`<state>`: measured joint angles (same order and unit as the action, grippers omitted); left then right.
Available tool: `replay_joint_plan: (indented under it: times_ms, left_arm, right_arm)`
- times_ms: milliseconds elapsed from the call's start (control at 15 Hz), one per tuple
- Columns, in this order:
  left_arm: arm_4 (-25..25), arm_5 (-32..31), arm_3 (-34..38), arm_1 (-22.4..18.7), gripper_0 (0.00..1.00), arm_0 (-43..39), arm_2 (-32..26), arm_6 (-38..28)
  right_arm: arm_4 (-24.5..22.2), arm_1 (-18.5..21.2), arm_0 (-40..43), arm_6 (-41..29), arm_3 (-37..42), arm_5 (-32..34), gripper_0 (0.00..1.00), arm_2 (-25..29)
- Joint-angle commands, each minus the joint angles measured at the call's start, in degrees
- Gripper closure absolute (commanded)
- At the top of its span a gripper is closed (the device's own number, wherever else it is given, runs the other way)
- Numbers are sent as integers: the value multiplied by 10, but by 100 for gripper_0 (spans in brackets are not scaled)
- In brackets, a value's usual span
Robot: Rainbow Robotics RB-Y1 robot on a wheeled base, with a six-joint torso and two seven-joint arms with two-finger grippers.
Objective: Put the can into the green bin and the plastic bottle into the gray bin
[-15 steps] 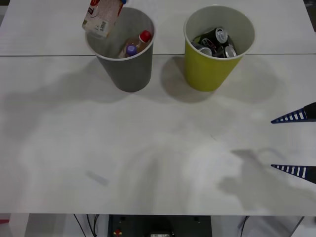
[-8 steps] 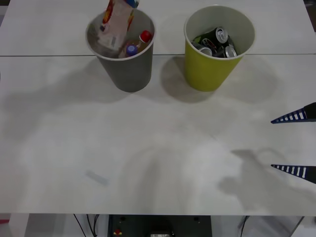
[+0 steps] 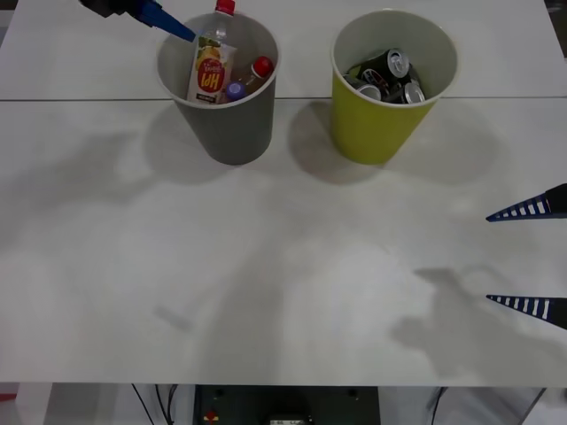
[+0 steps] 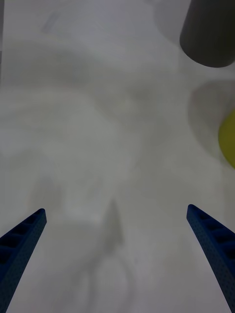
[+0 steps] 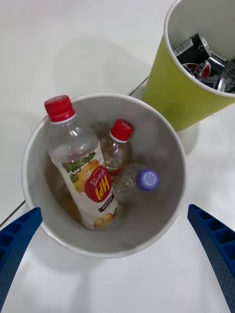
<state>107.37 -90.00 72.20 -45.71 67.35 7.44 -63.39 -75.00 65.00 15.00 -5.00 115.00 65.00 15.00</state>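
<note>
- White table [image 3: 283,266] carries two bins, standing side by side and apart at its far side.
- Inside the gray bin [image 3: 226,133] the plastic bottle [image 3: 211,71] stands nearly upright, leaning on the wall, its red cap poking above the rim.
- From the left wrist view, the plastic bottle [image 5: 83,166] sits below and between the spread jaws of the left gripper [image 5: 117,244], which hold nothing; beside it in the gray bin [image 5: 161,146] lie a smaller amber bottle [image 5: 117,144] with a red cap and a purple-capped bottle [image 5: 137,181], so three bottles in all.
- From the front, the left gripper [image 3: 164,19] shows as one blue finger just above the gray bin's far-left rim; its gap cannot be read there.
- Beyond the left jaws' far side stands the green bin [image 5: 181,93]; the front view shows the green bin [image 3: 381,128] holding several dark cans [image 3: 390,75], at least three.
- Well apart from both bins, the right gripper [image 3: 532,257] hovers at the table's right edge, jaws wide and empty.
- Its wrist view shows bare table between the right gripper [image 4: 117,254] fingers, with slivers of both bins ahead.
</note>
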Motion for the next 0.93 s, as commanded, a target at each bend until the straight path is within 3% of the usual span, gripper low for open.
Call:
replay_joint_plan:
  times_ms: [67, 200, 467, 933]
  left_arm:
    - [-51, 0, 53, -48, 0, -60, -18, 13]
    - [-73, 0, 99, -74, 0, -126, -66, 66]
    - [-80, 0, 175, -78, 0, -264, -167, 178]
    - [-82, 0, 285, -77, 0, -433, -255, 328]
  right_arm:
    - [0, 0, 0, 0, 0, 0, 0, 0]
    - [0, 0, 0, 0, 0, 0, 0, 0]
    - [0, 0, 0, 0, 0, 0, 0, 0]
    - [0, 0, 0, 0, 0, 0, 0, 0]
